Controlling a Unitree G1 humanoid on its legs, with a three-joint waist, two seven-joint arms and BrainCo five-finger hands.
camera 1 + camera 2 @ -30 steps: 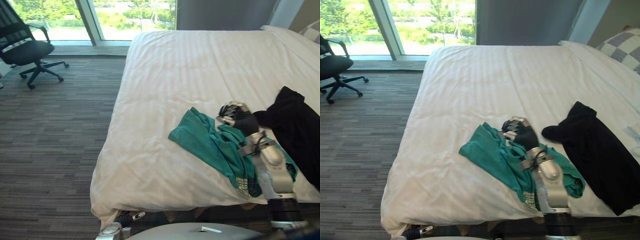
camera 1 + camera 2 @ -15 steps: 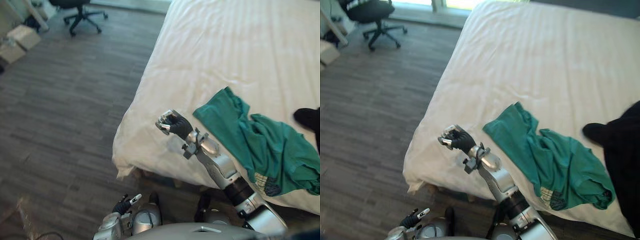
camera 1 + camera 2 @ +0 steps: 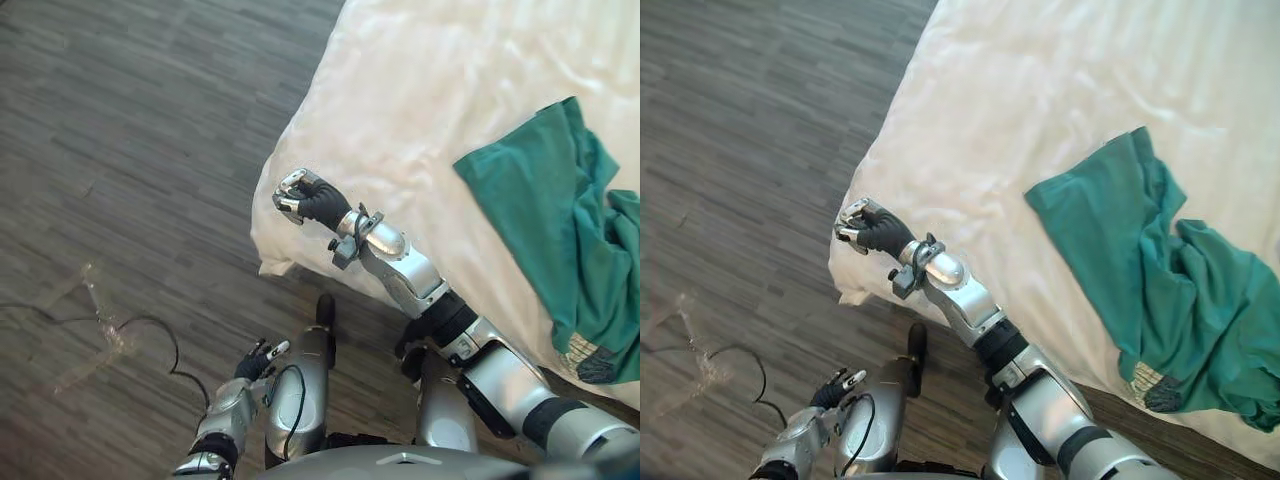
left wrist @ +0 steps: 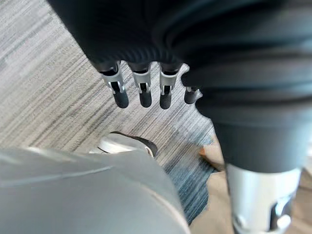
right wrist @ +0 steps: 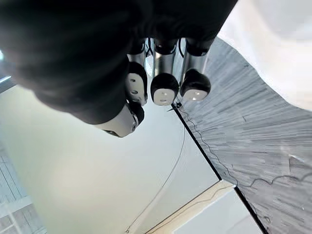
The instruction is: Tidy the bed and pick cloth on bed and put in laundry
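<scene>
A teal green cloth (image 3: 553,213) lies crumpled on the white bed (image 3: 420,80), near its foot edge. My right hand (image 3: 304,198) is raised over the bed's near corner, well to the left of the cloth and apart from it. Its fingers (image 5: 164,88) are curled and hold nothing. My left hand (image 3: 256,359) hangs low above the floor in front of the bed, its fingers (image 4: 142,95) straight and empty.
Dark striped carpet (image 3: 130,150) spreads left of and in front of the bed. A scrap of clear plastic (image 3: 100,325) lies on it at the lower left. The sheet's corner (image 3: 274,264) hangs down toward the floor below my right hand.
The camera has swung down and left. My right hand, held above the green cloth a second ago, has come away from it empty and now sits over the bed's corner.
</scene>
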